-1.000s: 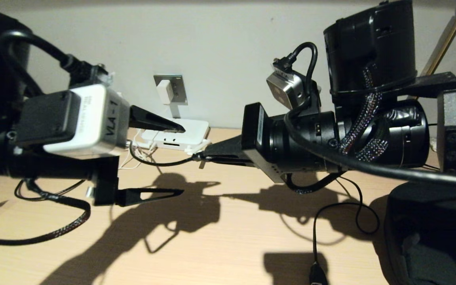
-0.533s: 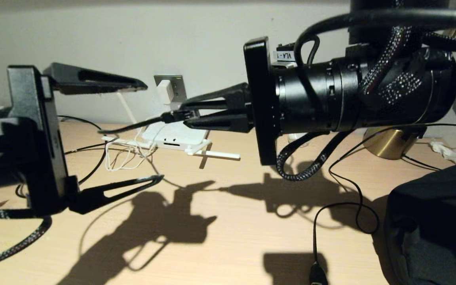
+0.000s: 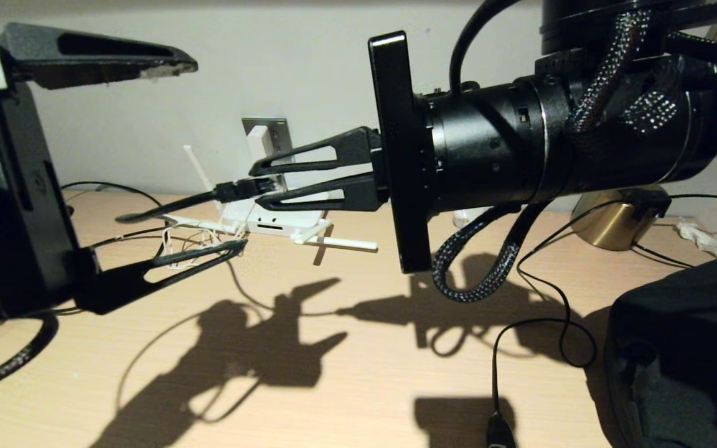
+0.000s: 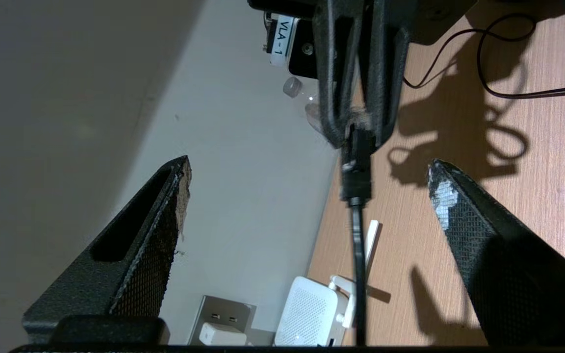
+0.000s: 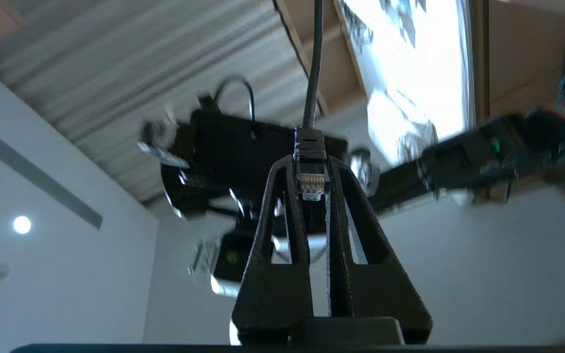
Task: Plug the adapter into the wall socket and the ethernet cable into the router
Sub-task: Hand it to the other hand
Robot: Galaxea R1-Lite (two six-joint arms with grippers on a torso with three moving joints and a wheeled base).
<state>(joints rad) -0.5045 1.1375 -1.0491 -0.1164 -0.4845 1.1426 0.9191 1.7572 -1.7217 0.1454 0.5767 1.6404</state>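
Observation:
The black ethernet cable [image 3: 172,205] ends in a clear plug [image 5: 311,182], and my right gripper [image 3: 257,185] is shut on that plug in the air in front of the router [image 3: 284,214]. The plug's clear tip points back toward the right wrist. The flat white router lies by the wall with its stick antennas [image 3: 340,241] spread out. The small white adapter [image 3: 259,140] sits in the grey wall socket [image 3: 281,132]. My left gripper [image 3: 215,152] is open wide at the left, facing the right gripper, with the cable [image 4: 359,245] running between its fingers untouched.
A brass lamp base [image 3: 613,224] stands at the right by the wall, and its thin black cord [image 3: 557,330] loops over the wooden table [image 3: 365,386]. A dark bag [image 3: 682,354] fills the near right corner. Thin white cord [image 3: 187,239] is tangled left of the router.
My right gripper has swung up and left, lifting the cable plug higher above the table. The left gripper has turned and risen, its fingers still spread wide.

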